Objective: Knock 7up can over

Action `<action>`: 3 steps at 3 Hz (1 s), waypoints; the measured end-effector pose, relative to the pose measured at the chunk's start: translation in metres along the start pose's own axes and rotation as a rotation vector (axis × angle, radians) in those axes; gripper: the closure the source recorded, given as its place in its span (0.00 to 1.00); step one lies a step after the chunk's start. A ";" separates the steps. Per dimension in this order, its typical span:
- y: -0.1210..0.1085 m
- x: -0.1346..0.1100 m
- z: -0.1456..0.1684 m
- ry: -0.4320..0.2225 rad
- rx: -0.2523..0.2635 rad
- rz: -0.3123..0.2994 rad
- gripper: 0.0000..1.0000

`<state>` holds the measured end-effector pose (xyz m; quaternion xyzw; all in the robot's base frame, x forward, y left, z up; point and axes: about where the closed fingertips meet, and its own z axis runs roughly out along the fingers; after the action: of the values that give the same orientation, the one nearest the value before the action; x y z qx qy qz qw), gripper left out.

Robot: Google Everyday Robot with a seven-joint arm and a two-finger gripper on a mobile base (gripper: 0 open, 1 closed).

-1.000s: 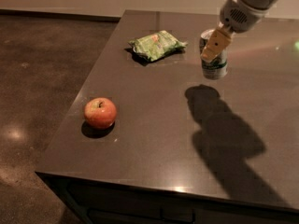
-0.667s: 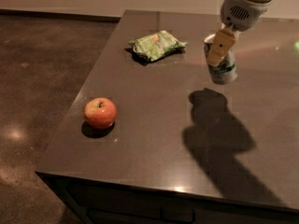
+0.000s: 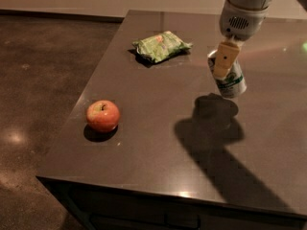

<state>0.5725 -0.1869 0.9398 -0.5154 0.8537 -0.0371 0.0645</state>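
Held above a dark table, well back from its front edge, the 7up can is tilted, its top leaning left. The gripper hangs from above, closed on the can's upper part. Left of the can and farther back lies a green snack bag. Well left of the can and nearer the front sits an apple, close to the left edge. Bare tabletop stretches in front of the can.

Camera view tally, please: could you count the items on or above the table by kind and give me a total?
Fruit: 1, the apple
Snack bags: 1, the green snack bag
Drink cans: 1, the 7up can, tilted, with the gripper at its upper part
Total: 3
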 end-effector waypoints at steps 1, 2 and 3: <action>0.005 -0.001 0.015 0.028 -0.028 -0.024 0.87; 0.009 -0.001 0.026 0.059 -0.044 -0.040 0.62; 0.012 -0.002 0.034 0.089 -0.051 -0.055 0.40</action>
<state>0.5682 -0.1792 0.9050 -0.5379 0.8420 -0.0398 0.0120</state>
